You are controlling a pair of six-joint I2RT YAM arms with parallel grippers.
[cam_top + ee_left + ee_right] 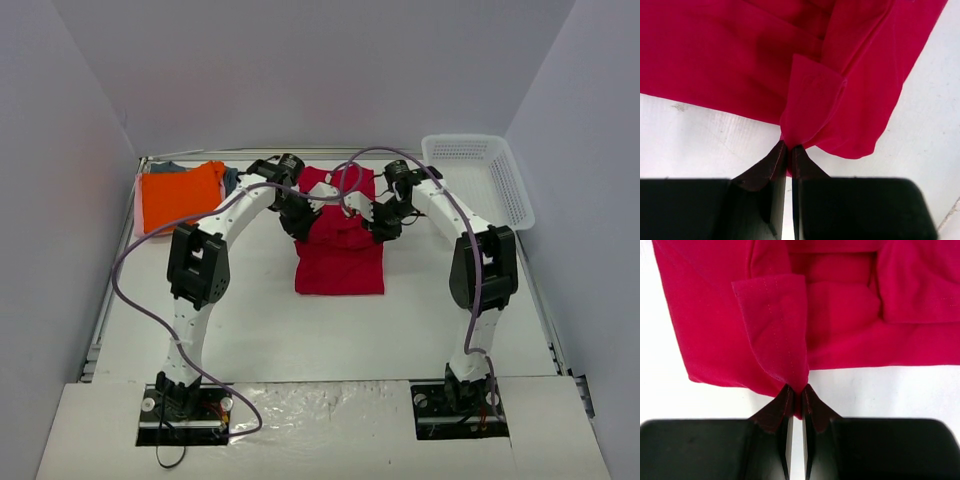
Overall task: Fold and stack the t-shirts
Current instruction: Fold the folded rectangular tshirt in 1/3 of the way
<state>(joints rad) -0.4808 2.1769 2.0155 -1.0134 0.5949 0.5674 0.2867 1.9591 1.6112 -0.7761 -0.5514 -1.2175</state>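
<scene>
**Table** (300,330): the red shirt (340,265) lies at its middle, running away from the arm bases. An orange shirt (180,195) sits folded at the far left corner, well apart.

**Step, as judged:** the red shirt, already narrowed to a strip, is in an end-over-end fold, with its middle lifted and bunched between the arms. The next move likely calls for both arms to let go of their pinched edges about where they are.

**Left arm** (197,265) **and right arm** (483,265): arched inward in mirror pose, wrists over the shirt's far half.

**Left gripper** (789,148) **and right gripper** (796,390): each is closed tight on a pinch of red cloth, the right on a stitched hem.
</scene>
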